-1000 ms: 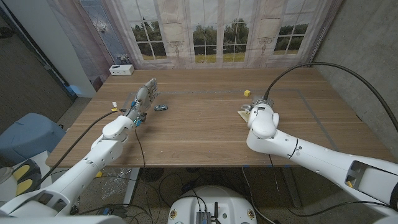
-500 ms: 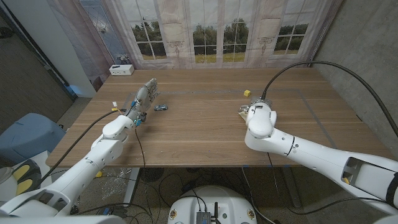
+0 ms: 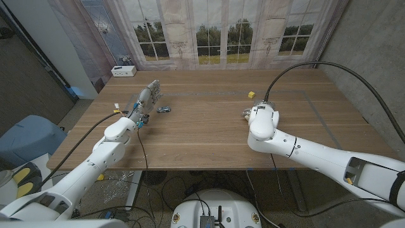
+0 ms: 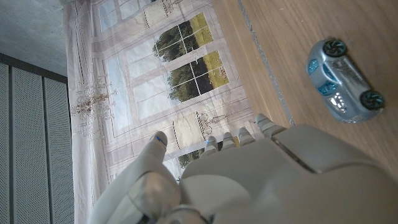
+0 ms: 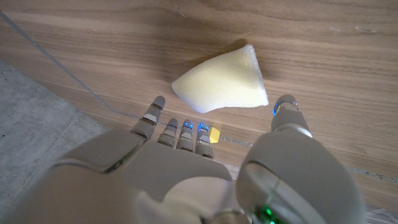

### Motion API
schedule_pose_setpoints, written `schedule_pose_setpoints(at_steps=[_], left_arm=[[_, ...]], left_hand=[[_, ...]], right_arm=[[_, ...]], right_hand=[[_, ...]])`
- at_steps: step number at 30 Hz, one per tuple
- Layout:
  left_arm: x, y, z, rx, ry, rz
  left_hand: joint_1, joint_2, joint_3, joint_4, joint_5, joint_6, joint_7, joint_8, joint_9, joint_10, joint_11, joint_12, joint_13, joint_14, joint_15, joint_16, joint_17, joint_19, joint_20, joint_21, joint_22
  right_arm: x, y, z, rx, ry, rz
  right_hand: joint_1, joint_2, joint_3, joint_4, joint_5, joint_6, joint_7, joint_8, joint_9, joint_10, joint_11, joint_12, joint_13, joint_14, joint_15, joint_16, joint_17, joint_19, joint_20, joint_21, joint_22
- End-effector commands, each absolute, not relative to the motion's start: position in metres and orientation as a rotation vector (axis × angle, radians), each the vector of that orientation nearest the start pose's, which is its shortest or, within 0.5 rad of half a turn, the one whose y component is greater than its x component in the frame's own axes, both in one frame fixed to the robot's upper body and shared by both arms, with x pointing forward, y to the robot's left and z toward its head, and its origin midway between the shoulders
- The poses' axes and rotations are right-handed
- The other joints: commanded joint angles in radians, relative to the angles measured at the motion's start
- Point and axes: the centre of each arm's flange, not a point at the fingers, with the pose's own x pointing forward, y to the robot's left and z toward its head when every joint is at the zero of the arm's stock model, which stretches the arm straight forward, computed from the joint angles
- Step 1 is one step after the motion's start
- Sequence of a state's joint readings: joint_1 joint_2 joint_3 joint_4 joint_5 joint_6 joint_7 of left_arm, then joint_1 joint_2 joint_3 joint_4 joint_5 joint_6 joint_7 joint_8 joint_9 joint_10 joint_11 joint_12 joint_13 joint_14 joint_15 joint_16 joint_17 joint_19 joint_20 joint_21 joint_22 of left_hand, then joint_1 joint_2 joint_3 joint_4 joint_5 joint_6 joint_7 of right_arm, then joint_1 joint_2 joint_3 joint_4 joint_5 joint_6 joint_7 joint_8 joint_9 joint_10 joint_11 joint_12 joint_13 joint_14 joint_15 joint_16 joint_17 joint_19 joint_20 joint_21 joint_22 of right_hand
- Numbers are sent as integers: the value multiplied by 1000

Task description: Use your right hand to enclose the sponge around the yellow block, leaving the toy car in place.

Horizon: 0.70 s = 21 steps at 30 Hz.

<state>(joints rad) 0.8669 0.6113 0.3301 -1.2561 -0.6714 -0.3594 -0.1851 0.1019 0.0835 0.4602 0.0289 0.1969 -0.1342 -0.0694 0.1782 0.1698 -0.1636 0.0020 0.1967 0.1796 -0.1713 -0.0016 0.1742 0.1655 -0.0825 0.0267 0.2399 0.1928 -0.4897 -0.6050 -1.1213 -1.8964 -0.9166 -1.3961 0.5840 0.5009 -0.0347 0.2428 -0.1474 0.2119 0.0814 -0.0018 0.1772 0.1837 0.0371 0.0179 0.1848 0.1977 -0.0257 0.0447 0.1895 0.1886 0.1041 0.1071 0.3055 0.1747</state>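
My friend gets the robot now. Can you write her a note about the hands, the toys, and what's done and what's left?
Right hand: open, fingers spread over the sponge, not gripping it.
Left hand: open, holding nothing, beside the toy car.
Yellow block: on the table beyond the sponge, apart from it.
Done: right hand is at the sponge.
Left: grip the sponge, wrap it round the block. Don't touch the car.
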Motion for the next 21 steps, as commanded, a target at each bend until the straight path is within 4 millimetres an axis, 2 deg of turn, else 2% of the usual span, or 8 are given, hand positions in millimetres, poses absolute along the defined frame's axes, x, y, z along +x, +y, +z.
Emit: schedule_pose_setpoints(at_steps=[1, 5, 13, 17, 19, 21], left_arm=[[639, 344, -32, 61, -619, -256], [639, 344, -32, 60, -619, -254], [640, 344, -32, 62, -618, -257], [639, 344, -32, 65, -617, -259], [639, 344, -31, 65, -616, -258], [639, 344, -31, 64, -616, -258]], left_hand=[[1, 5, 2, -8, 7, 2, 3, 2, 2, -4, 2, 3, 3, -19, 6, 4, 5, -2, 5, -1, 2], [1, 5, 1, -8, 7, 3, 4, 2, 2, -3, 2, 3, 3, -18, 6, 4, 5, -2, 6, -1, 2], [1, 5, 1, -8, 7, 3, 4, 2, 2, -3, 1, 3, 3, -18, 6, 4, 5, -3, 7, -2, 2], [1, 5, 0, -9, 7, 2, 4, 2, 2, -3, 1, 3, 3, -18, 6, 4, 5, -2, 7, -2, 2], [1, 5, 0, -9, 7, 3, 4, 2, 2, -4, 0, 2, 3, -18, 6, 4, 5, -3, 7, -2, 2], [1, 5, 0, -9, 7, 3, 4, 2, 2, -3, 1, 3, 3, -18, 6, 4, 5, -2, 8, -3, 2]], right_arm=[[588, -168, -22, -1424, 243, -227], [592, -170, -24, -1424, 277, -218], [597, -175, -28, -1401, 292, -208], [598, -177, -29, -1378, 267, -189], [598, -178, -29, -1365, 267, -174], [598, -179, -29, -1349, 257, -161]], right_hand=[[6, -12, -6, -2, 10, -12, 3, 2, 3, -4, 3, 4, 3, 3, -2, 5, 1, 12, -1, 0, 2], [28, -16, -7, -7, 22, -29, 3, 3, 3, -6, 10, 7, 3, 21, -5, 13, 1, 45, -30, 4, 3], [57, -7, -2, -8, 35, -36, -9, 9, 4, 4, 5, 14, 3, 55, -15, 24, 1, 85, -43, 10, 3], [89, 2, -5, -4, 45, 0, -10, 24, 4, 58, 4, 32, 4, 140, -39, 49, 2, 148, -59, 18, 4], [94, 0, -7, -4, 46, 13, -11, 27, 3, 70, 3, 34, 4, 155, -41, 52, 2, 161, -60, 20, 4], [92, -3, -11, -2, 46, 14, -9, 27, 3, 74, 14, 35, 4, 156, -39, 52, 3, 162, -57, 19, 4]])
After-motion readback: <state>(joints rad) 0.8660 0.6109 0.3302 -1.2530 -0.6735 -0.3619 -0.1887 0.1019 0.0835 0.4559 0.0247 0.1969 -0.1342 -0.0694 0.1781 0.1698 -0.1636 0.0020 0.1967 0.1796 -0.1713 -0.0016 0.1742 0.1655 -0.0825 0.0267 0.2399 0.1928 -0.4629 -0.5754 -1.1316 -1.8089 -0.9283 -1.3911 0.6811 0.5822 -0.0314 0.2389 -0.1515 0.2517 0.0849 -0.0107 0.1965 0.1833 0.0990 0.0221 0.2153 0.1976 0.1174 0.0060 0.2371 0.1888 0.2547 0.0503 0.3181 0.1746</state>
